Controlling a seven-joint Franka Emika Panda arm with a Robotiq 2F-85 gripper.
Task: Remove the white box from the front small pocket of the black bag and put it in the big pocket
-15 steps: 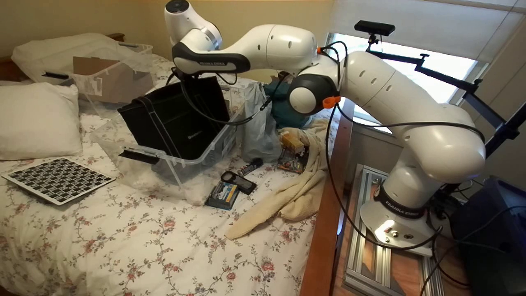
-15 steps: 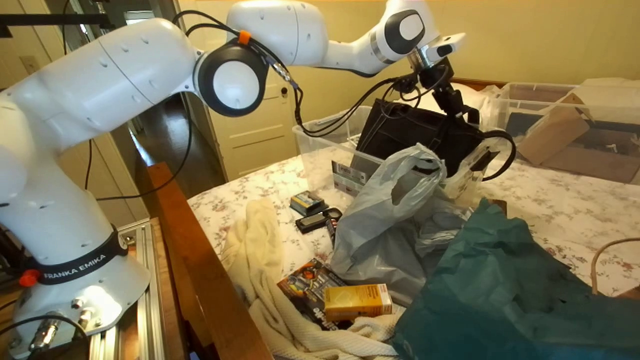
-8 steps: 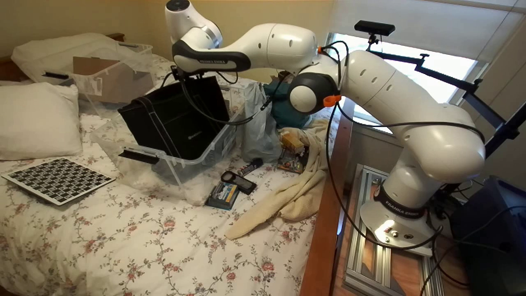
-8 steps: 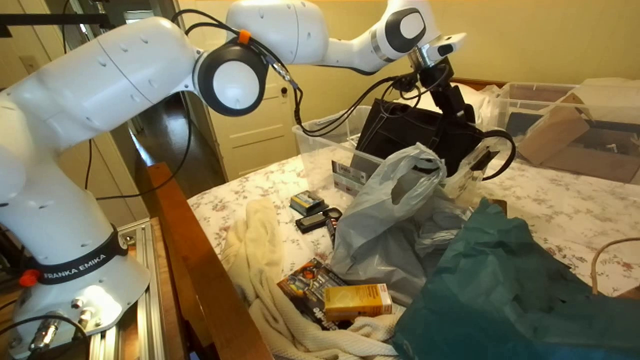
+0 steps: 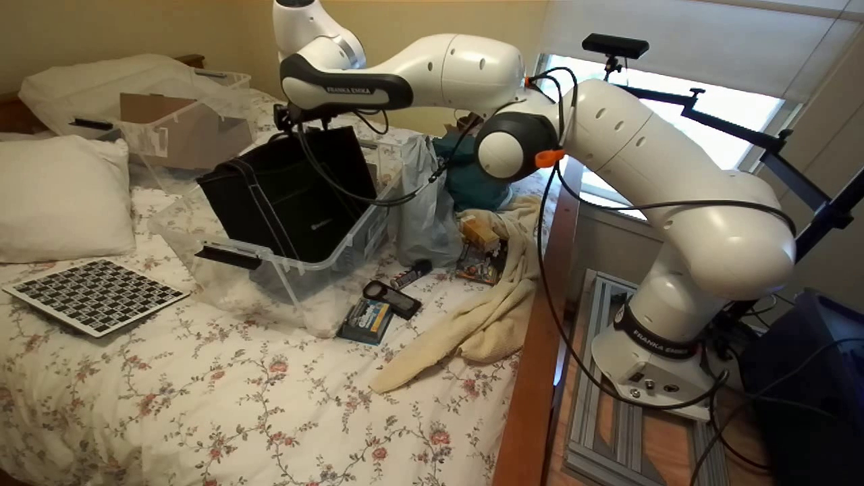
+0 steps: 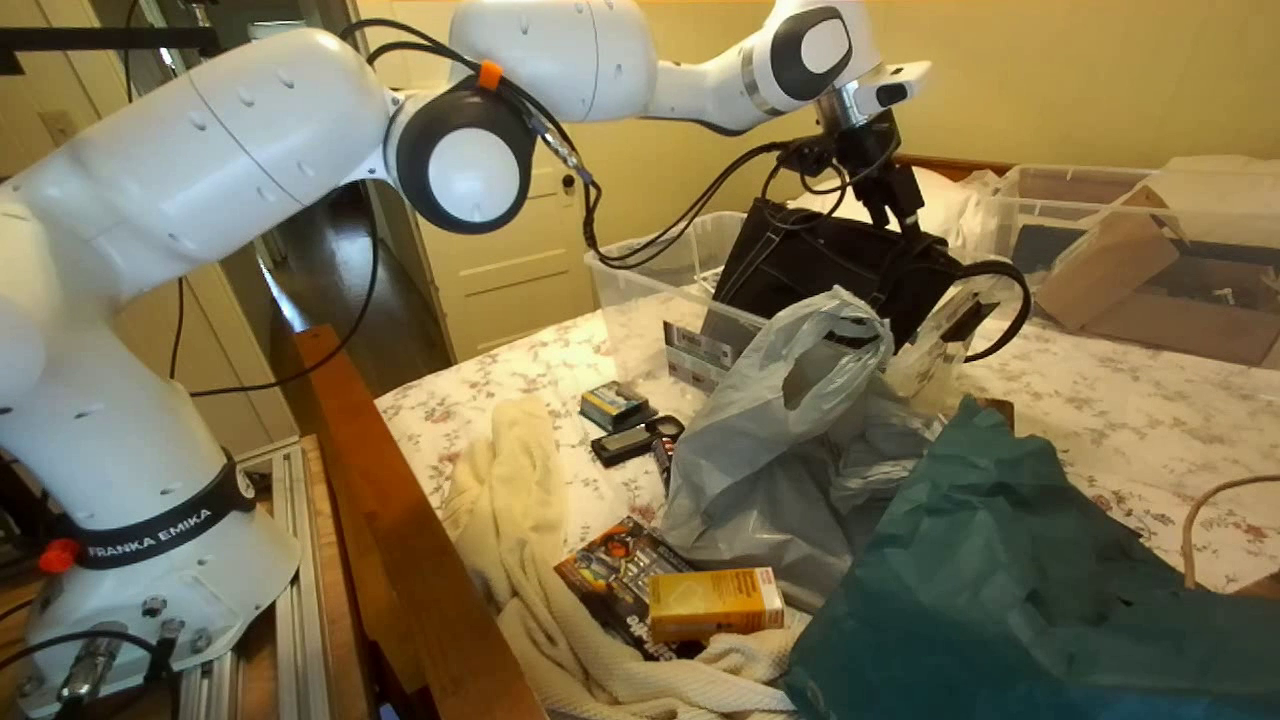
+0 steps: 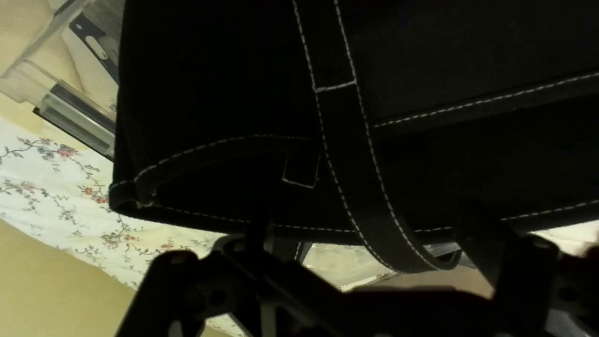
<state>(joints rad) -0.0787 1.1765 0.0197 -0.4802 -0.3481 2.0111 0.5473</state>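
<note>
Gripper (image 7: 367, 227) is seen in the wrist view with jaws spread apart; behind the black bag (image 5: 297, 201) they are hidden in an exterior view.

The counter (image 5: 297, 418) is a bed with a white flowered sheet (image 5: 135, 412) over it. In an exterior view a white pillow (image 5: 64, 199) lies far left, a checkered board (image 5: 98, 295) below it, a clear bin (image 5: 310, 265) left of centre, and a second clear bin (image 5: 94, 125) upper left. Near the middle a blue-and-yellow box (image 5: 368, 320), a black item (image 5: 393, 300) and a dark tube (image 5: 411, 275) lie close together, a grey plastic bag (image 5: 425, 216) above and a cream towel (image 5: 496, 331) to the right. In an exterior view a teal bag (image 6: 1010, 590) fills the lower right.
</note>
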